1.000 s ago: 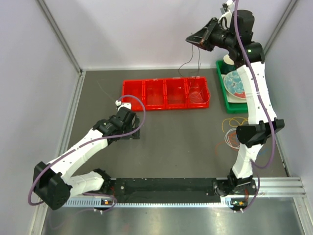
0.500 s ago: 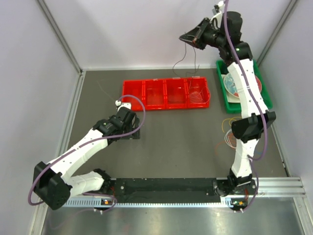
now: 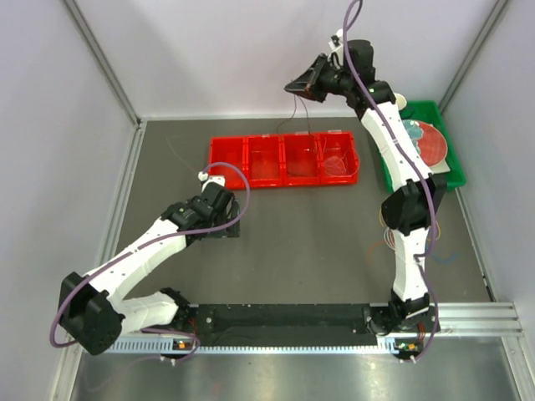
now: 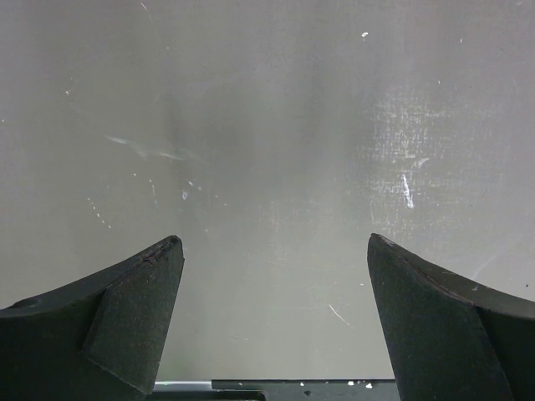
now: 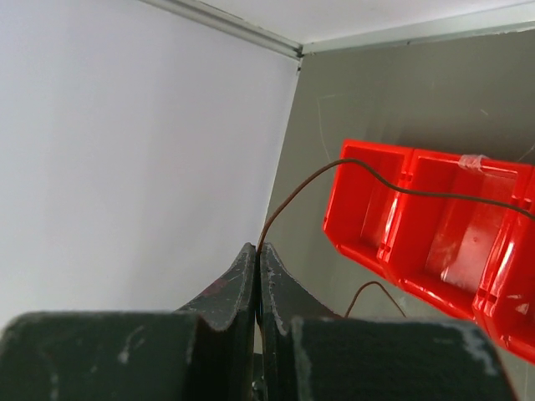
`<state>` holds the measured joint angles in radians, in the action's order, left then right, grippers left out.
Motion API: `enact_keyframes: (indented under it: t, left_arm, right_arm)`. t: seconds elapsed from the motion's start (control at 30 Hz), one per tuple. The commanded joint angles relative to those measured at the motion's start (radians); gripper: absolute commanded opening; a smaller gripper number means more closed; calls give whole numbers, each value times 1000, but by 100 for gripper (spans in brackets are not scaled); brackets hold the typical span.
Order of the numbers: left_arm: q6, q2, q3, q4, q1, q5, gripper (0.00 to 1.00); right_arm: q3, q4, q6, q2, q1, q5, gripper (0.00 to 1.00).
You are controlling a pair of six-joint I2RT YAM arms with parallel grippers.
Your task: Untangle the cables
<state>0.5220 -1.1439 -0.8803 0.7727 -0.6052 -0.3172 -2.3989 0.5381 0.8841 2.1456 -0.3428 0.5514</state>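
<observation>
The right gripper [image 5: 257, 251] has swung from the upper right of the top view leftward, carrying one dark wire [image 5: 418, 193] clear of the other cables [image 3: 385, 239] by its arm. It now dangles above the red compartment tray [image 3: 284, 180], probably ready for sorting. Its fingers pinch that wire tight. The left gripper [image 4: 273, 241] stands wide apart over bare table, holding nothing.

Bright, even light; mild glare on tabletop [image 4: 393, 134]
</observation>
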Motion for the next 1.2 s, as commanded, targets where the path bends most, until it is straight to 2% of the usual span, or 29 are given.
enact_keyframes:
  t: [0.0,0.5,0.7,0.9,1.17]
  left_arm:
    - [4,-4,-13,4,-7,-25,95]
    - [9,-11,-14,11,-7,-33,95]
    - [9,-8,-14,8,-10,-37,95]
    - [10,-17,-14,11,-11,-31,95]
    - [9,-25,-14,13,-19,-31,95]
  right_arm:
    - [30,-90,19,48,-10,64,0]
    - [213,-61,-68,86,18,71,0]
    - [276,-21,-138,68,48,-1,0]
    - [267,-29,-117,88,82,-48,0]
    - [159,17,-86,129,125,-137,0]
